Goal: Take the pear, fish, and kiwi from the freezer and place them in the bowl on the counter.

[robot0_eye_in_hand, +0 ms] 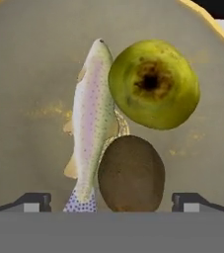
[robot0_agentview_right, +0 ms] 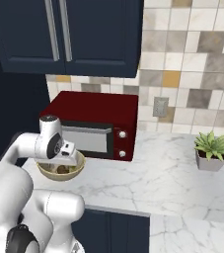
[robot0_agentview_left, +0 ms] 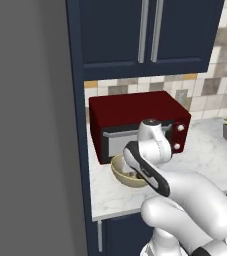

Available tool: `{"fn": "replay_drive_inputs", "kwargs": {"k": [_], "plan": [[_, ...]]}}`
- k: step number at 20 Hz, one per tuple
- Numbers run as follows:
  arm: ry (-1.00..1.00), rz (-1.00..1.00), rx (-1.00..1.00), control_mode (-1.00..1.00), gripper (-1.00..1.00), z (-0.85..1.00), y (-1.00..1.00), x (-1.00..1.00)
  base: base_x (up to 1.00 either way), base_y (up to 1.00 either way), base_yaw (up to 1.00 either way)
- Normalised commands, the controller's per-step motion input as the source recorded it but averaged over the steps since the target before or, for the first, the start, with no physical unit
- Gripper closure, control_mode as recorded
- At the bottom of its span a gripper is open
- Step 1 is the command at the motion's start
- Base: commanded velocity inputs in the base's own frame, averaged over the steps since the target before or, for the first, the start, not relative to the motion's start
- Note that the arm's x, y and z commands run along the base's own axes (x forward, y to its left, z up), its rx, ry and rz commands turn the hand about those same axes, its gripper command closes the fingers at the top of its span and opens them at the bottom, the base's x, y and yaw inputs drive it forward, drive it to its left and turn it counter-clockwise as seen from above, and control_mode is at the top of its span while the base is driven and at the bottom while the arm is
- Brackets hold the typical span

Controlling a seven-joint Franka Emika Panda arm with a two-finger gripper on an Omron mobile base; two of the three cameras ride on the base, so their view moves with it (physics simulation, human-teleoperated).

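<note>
a: where are the pear, the fish and the kiwi?
b: all three lie in the bowl (robot0_eye_in_hand: 15,74). seen from the hand, the fish (robot0_eye_in_hand: 91,123) stretches lengthwise on the speckled inside, the pear (robot0_eye_in_hand: 154,85) sits right against it on one side, and the kiwi (robot0_eye_in_hand: 131,174) lies just below the pear, touching the fish too.

a: and the bowl itself?
b: it stands on the worktop (robot0_agentview_right: 148,180), near its left end, just in front of the dark red microwave (robot0_agentview_right: 91,123). from the left base camera the bowl (robot0_agentview_left: 122,176) is partly hidden behind the arm; from the right base camera its tan rim (robot0_agentview_right: 47,174) peeks out under the hand.

a: what about the jaws (robot0_eye_in_hand: 111,202)?
b: they stand wide apart, holding nothing. the two dark tips sit far to either side at the bottom of the hand picture, with the kiwi and the fish's tail between them. i cannot tell whether they touch anything.

a: where is the hand?
b: it hangs straight over the bowl, pointing down into it.

a: anything else around?
b: navy cupboards (robot0_agentview_right: 69,34) above, a tiled wall (robot0_agentview_right: 192,64) behind with a socket (robot0_agentview_right: 160,106), and a small potted plant (robot0_agentview_right: 212,149) well off to the right on the worktop. a tall grey panel (robot0_agentview_left: 30,125) fills the left side in the left base picture.
</note>
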Motion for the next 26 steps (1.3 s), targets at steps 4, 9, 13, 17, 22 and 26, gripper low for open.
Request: {"fn": "replay_drive_inputs", "kwargs": {"k": [4, 9, 13, 17, 22, 26], "plan": [[0.0, -0.05, 0.0, -1.0, -1.0, 0.26, 0.0, -0.35, 0.0, 0.0, 0.0], [-0.06, -0.04, 0.0, -1.0, -1.0, 0.71, 0.0, -0.14, 0.0, 0.0, 0.0], [-0.04, -0.03, 0.0, -1.0, -1.0, 0.98, 0.0, -0.27, 0.0, 0.0, 0.0], [-0.09, -0.03, 0.0, -1.0, -1.0, 0.87, -0.05, -0.65, 0.0, 0.0, 0.0], [-0.22, -0.03, 0.0, -1.0, -1.0, 0.82, -0.13, -0.89, 0.0, 0.0, 0.0], [-0.22, -0.01, 0.0, -1.0, -1.0, 0.8, -0.21, -0.93, 0.0, 0.0, 0.0]]}}
